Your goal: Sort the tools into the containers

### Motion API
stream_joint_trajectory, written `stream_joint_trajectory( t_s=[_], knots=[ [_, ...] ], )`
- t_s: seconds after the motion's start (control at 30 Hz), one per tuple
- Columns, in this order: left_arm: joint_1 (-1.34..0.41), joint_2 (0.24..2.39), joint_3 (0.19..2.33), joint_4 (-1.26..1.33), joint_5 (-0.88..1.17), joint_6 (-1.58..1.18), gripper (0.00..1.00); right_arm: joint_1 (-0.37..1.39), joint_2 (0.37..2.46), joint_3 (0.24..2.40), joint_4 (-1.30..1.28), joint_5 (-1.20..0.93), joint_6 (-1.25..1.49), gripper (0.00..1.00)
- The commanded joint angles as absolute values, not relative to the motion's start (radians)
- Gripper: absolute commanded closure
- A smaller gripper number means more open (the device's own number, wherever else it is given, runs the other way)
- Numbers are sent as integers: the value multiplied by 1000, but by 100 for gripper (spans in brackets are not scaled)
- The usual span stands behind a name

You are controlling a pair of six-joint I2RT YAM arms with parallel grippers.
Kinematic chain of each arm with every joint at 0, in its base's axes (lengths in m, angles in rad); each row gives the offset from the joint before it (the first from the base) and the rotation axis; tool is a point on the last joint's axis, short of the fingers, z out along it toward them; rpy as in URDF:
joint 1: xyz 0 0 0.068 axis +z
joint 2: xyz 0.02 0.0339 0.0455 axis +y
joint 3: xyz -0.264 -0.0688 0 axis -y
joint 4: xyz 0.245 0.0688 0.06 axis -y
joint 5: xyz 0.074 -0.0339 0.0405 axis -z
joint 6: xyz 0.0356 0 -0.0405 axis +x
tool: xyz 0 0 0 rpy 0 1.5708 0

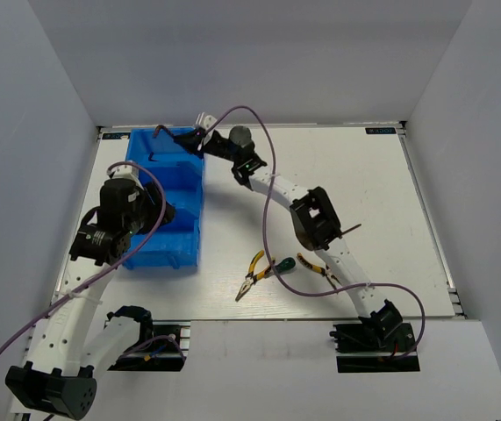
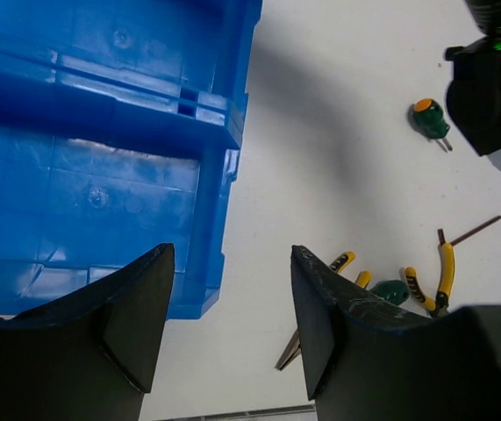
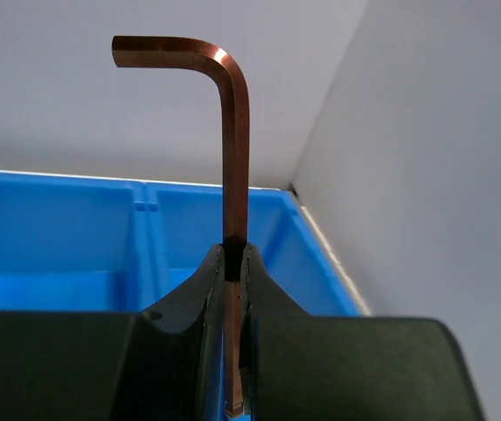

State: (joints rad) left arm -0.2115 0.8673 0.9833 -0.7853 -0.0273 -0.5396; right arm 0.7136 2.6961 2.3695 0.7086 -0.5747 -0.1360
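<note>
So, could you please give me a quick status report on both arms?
Right gripper shut on hex key, at far end of the bins. Left gripper open, empty. Pliers, screwdriver on table. Nothing blocking the bins.
</note>
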Motion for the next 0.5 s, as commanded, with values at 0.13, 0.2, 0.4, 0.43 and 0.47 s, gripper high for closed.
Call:
stream_joint_trajectory(
  t_s=[0.13,0.2,0.4,0.43,0.47],
  knots=[
    [-213,847,1040,-876,6,-537,34,753,2744,2419,923,-453,-123,100],
    [-213,838,1040,-885,-3,-537,34,750,2747,2416,923,-419,-123,100],
    [-213,838,1040,-885,-3,-546,34,744,2746,2379,923,-405,-104,100],
    [-213,838,1040,-885,-3,-546,34,744,2744,2369,922,-402,-104,100],
    [-213,847,1040,-876,6,-546,34,744,2741,2359,923,-390,-88,100]
  ],
)
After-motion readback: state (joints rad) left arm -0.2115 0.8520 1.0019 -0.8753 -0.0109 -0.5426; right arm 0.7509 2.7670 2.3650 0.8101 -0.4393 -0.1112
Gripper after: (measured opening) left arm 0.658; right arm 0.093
